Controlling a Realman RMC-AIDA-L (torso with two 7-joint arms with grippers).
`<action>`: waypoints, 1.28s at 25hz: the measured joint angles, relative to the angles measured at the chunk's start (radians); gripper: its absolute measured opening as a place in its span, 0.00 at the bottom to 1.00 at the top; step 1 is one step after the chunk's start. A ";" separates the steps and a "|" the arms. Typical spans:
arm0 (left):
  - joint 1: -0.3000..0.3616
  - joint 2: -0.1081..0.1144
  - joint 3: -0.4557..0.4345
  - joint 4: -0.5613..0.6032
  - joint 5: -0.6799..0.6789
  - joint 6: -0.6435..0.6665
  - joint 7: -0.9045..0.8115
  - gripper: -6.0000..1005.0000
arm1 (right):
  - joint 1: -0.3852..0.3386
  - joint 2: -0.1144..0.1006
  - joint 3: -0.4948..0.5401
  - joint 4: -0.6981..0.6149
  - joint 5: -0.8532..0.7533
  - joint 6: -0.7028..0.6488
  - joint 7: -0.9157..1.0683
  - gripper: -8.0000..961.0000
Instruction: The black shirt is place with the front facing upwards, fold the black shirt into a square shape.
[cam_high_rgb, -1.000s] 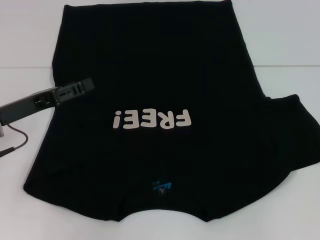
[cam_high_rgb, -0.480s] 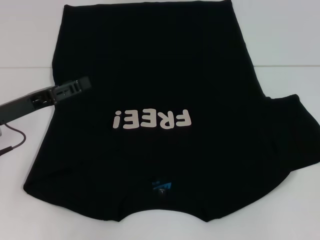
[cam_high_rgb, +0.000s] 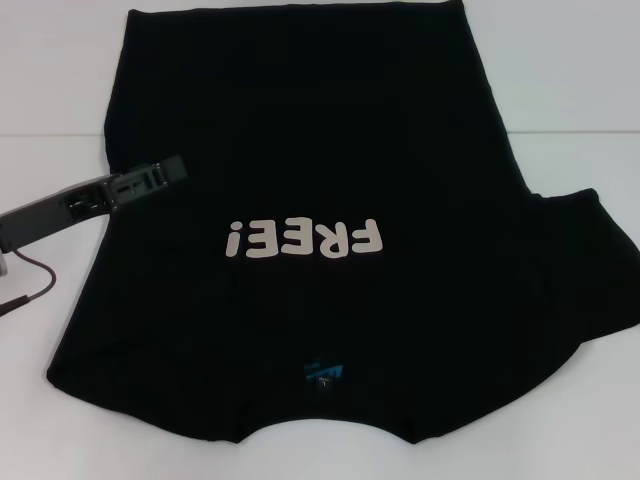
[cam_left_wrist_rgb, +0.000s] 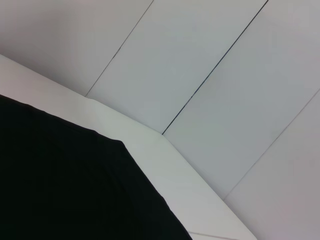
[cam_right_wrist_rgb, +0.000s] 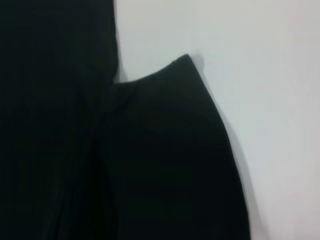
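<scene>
Shirt front up on the white worktop (cam_high_rgb: 560, 80): I see the black shirt (cam_high_rgb: 300, 150) spread flat, neckline at the near edge and hem at the far edge. The cream letters "FREE!" (cam_high_rgb: 304, 240) read upside down from my head view, and a small blue neck label (cam_high_rgb: 324, 372) sits just inside the collar. On my right, one sleeve (cam_high_rgb: 590, 260) lies spread outward; the right wrist view shows that sleeve's corner (cam_right_wrist_rgb: 185, 62) lying on the white surface. On my left, the cloth's side edge looks already turned inward. The left gripper (cam_high_rgb: 150, 178) reaches in from the left, its tip over the shirt's left edge; I cannot tell whether its fingers are parted or clenched, or whether they touch the cloth. The right gripper does not appear in any view.
</scene>
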 joint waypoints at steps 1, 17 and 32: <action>0.000 0.000 0.000 0.000 0.000 0.000 0.000 0.78 | 0.000 0.003 -0.006 0.001 0.000 0.004 0.001 0.55; -0.001 -0.003 0.000 0.000 -0.002 0.000 0.000 0.78 | 0.010 0.024 -0.026 0.013 -0.016 0.056 0.020 0.48; 0.003 -0.003 -0.001 0.000 -0.026 -0.002 0.000 0.78 | 0.028 0.042 -0.041 -0.005 -0.068 0.064 0.042 0.11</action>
